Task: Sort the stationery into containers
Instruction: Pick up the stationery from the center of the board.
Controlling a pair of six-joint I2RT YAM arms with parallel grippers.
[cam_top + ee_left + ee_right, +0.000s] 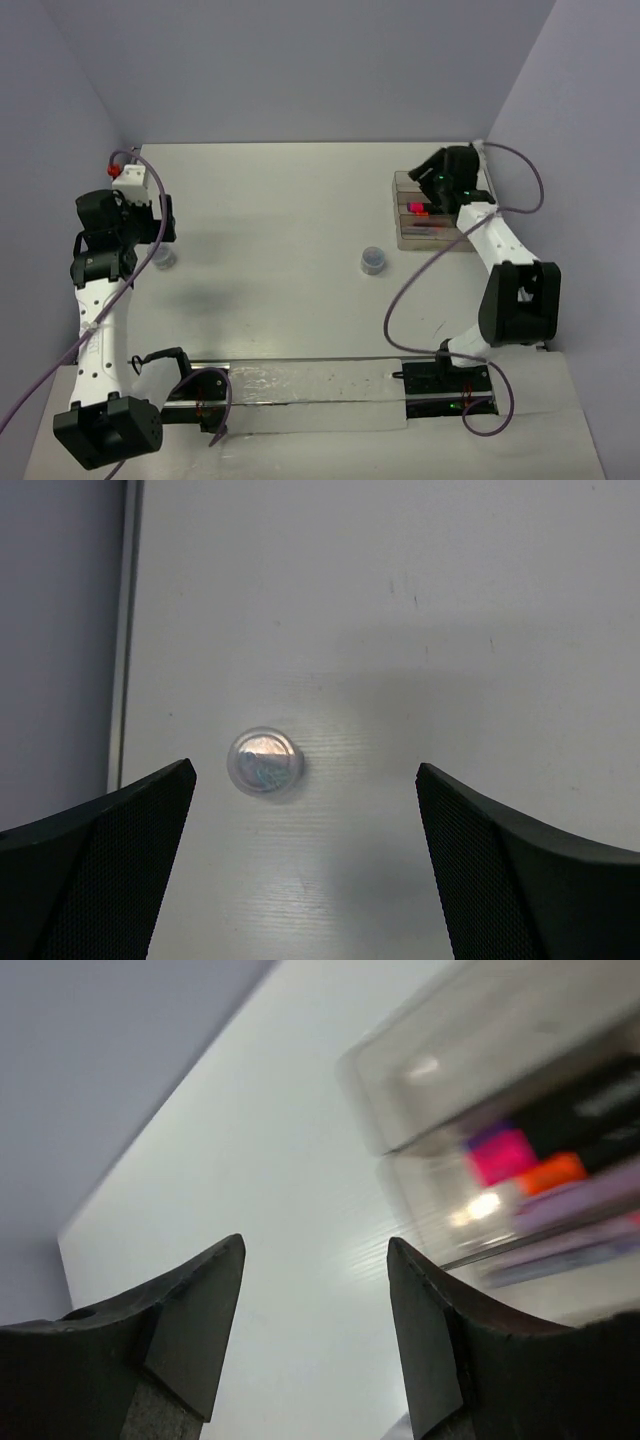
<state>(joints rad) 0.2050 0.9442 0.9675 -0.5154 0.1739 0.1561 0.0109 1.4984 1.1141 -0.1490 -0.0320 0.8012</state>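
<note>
A small round grey-blue piece lies on the white table just ahead of my left gripper, nearer its left finger. That gripper is wide open and holds nothing. In the top view the same piece sits beside my left gripper. A second round piece lies mid-table. The clear tray stands at the far right, with my right gripper over its far end. My right gripper is open and empty. The tray holds highlighters with a pink cap and an orange cap, and a lilac marker.
A white block with a red knob is part of my left gripper. Grey walls close in the table on three sides. A purple cable loops from the right arm over the table.
</note>
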